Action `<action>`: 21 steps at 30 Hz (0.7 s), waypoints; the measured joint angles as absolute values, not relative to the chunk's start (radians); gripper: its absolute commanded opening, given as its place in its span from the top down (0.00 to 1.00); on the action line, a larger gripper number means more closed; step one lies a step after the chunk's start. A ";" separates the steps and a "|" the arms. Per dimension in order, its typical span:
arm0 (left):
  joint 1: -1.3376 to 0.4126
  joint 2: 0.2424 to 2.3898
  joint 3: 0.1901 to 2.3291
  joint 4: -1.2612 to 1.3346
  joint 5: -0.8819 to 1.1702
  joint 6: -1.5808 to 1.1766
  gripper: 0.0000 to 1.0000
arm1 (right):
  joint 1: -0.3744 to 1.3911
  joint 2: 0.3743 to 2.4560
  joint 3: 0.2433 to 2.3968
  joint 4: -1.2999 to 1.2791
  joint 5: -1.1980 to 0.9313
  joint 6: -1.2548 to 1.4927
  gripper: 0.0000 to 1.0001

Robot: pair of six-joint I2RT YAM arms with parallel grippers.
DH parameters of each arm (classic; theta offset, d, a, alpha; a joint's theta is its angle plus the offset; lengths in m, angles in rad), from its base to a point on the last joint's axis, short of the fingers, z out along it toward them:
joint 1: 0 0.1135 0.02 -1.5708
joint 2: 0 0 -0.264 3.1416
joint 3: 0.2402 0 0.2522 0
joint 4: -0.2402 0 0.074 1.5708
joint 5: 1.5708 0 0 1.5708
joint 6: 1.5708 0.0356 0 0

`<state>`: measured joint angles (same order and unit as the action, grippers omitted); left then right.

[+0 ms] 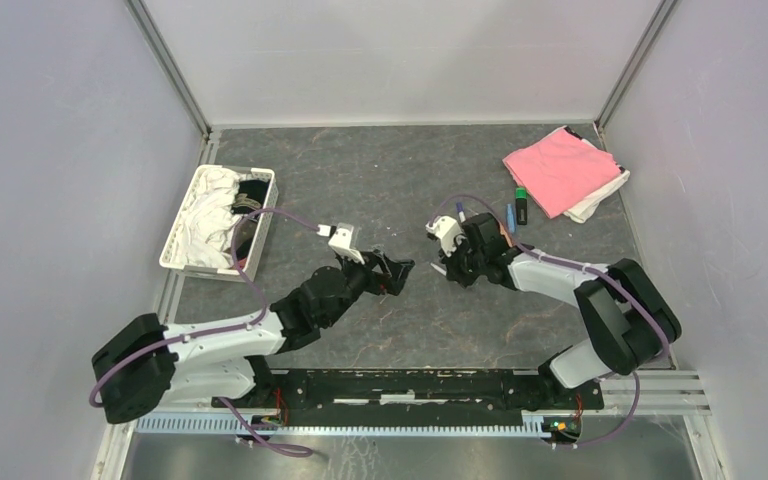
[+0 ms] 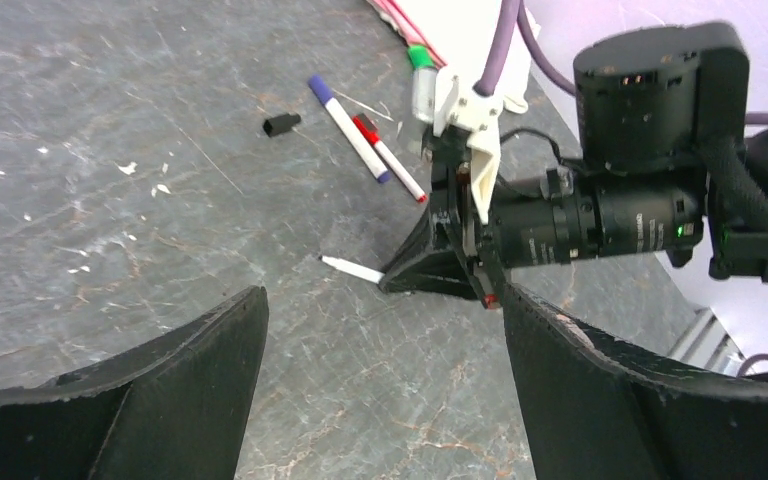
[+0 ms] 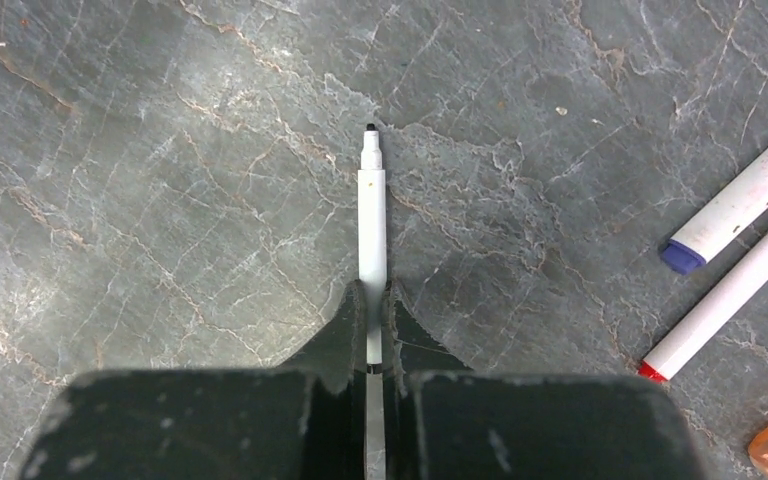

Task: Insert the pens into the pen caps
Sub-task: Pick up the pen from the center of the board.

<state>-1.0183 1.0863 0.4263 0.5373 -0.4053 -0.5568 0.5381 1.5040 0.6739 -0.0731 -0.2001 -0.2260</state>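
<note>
Your right jaws are closed on the rear of a thin white-barrelled pen [image 3: 372,215]. It is uncapped, its black nib pointing away from the wrist, low at the grey marbled surface [image 3: 160,150]; you cannot tell whether it touches. Your left jaws stand wide apart, gripping nothing, facing the held pen. A small black plastic cap [image 2: 281,124] lies alone beyond it. A blue-trimmed white pen [image 2: 350,128] and a red-trimmed white pen [image 2: 390,158] lie side by side near that cap. A black-and-green marker [image 1: 521,207] sits beside the pink cloth [image 1: 560,168].
</note>
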 measured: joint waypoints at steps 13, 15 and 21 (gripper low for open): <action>-0.922 1.547 0.300 1.140 -0.151 -0.858 0.05 | 0.311 1.419 0.614 -0.012 -0.591 -0.104 1.00; -0.899 1.668 0.307 1.270 -0.109 -0.925 0.05 | 0.299 1.419 0.610 0.012 -0.662 -0.074 1.00; -0.874 1.931 0.373 1.431 -0.046 -1.075 0.09 | 0.277 1.418 0.575 0.086 -0.816 0.018 1.00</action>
<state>-0.8738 1.9308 0.3725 1.4315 -0.0460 -1.0748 0.2768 1.4181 0.5747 0.0860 -0.8158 0.0177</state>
